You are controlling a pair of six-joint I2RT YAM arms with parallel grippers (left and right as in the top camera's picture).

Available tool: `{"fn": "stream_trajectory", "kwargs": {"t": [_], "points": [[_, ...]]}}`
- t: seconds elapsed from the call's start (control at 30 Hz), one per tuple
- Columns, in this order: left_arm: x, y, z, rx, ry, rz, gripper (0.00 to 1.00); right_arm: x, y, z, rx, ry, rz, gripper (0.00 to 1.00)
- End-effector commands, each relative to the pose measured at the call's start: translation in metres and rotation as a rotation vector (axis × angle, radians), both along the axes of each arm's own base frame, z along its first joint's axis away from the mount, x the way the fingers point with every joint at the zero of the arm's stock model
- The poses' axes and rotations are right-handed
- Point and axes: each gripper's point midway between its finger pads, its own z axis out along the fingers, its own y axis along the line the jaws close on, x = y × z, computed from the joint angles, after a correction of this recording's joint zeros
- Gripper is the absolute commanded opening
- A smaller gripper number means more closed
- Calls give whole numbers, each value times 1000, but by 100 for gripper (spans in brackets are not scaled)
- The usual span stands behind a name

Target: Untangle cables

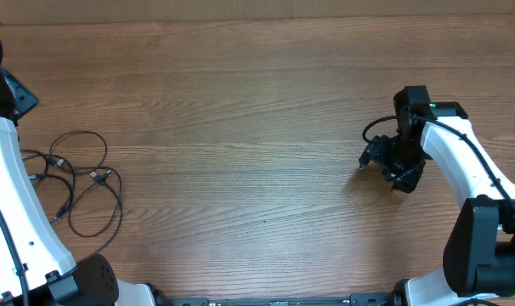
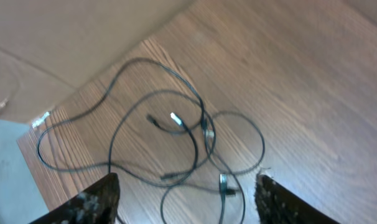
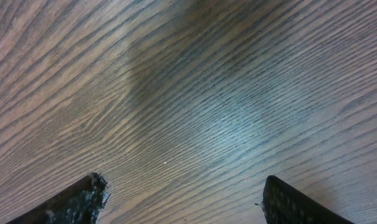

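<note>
The cables (image 1: 96, 175) lie in a loose tangle of thin black loops at the table's left side, small plugs showing among them. In the left wrist view the same cables (image 2: 204, 121) overlap one another on the wood, a silver-tipped plug (image 2: 176, 117) near the middle. My left gripper (image 2: 187, 180) hangs open above them, with nothing held and cable loops showing in the gap between its fingers. Far off at the right, my right gripper (image 1: 385, 166) is open over bare wood, and in its own view (image 3: 183, 180) nothing lies between its fingers.
The white left arm (image 1: 11, 195) runs along the table's left edge, close to the tangle. In the left wrist view the table edge (image 2: 83, 81) passes just beyond the cables, with a beige surface (image 2: 51, 37) past it.
</note>
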Motion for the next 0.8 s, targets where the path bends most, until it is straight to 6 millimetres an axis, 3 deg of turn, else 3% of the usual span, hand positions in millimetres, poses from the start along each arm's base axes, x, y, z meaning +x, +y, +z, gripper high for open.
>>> {"fn": "stream_trajectory", "kwargs": {"t": [0.0,0.13,0.23,0.63,0.7,0.73,0.77], "points": [[2,-12,-8,-81,1,-39,72,0,2,-1,5,-3,7,80],[-2,-30,-19,-175,27,-81,77,0,2,-1,5,-3,7,80],[-5,-45,-27,-256,45,-114,98,0,2,-1,6,-3,7,80],[2,-106,-48,-531,54,-292,100,0,5,0,25,-3,8,81],[6,-118,-53,-553,64,-345,100,2,18,1,93,-19,66,82],[16,-135,-60,-540,92,-438,100,4,41,6,197,-59,190,84],[19,-142,-62,-534,100,-472,100,4,47,6,212,-64,224,86]]}}
